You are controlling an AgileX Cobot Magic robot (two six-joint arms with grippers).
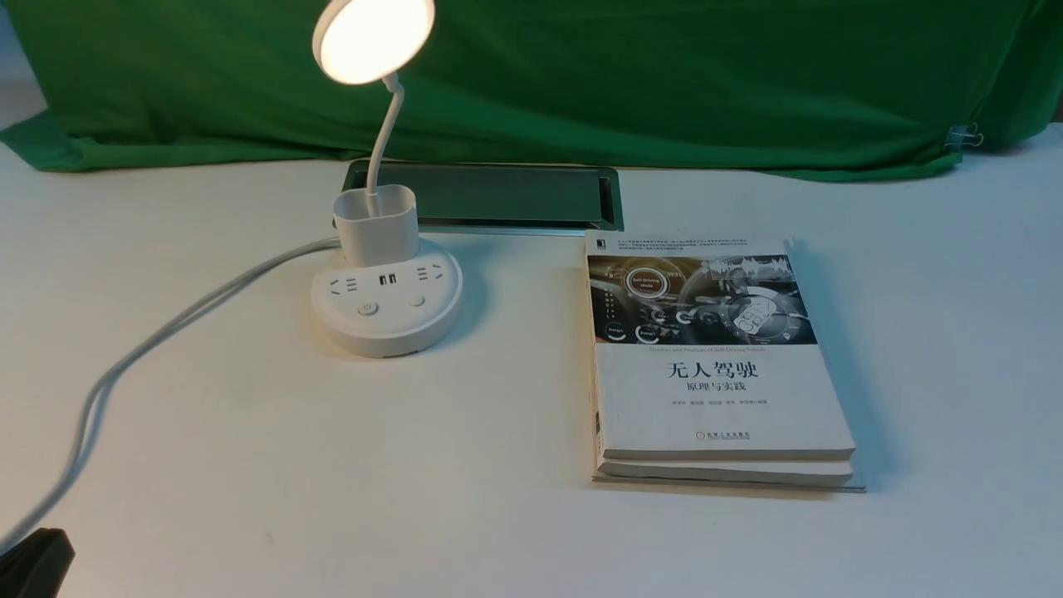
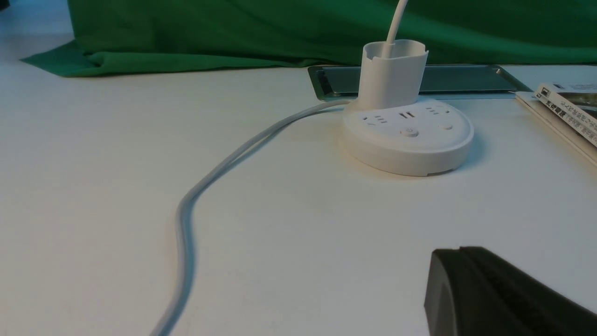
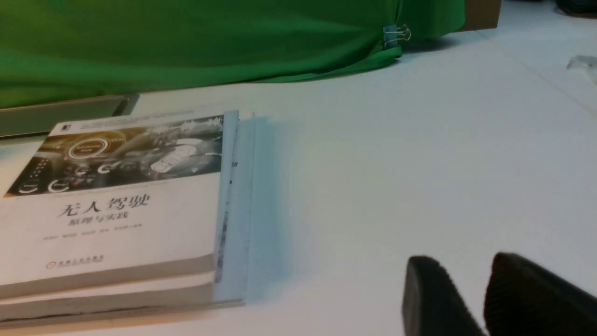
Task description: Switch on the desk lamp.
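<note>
A: What sort of place are you working in?
B: I'm sitting at an office-type desk, prob. a lab setup: white tabletop w/ metal cable hatch, stacked textbooks, desk lamp glowing, green cloth clipped up as backdrop.

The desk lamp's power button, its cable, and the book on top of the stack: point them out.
Power button (image 1: 367, 309), front view, centre of the round button on the desk lamp's base.
Cable (image 2: 224, 164), left wrist view, mid-run on the table.
Top book (image 1: 714, 378), front view, the cover's title.
</note>
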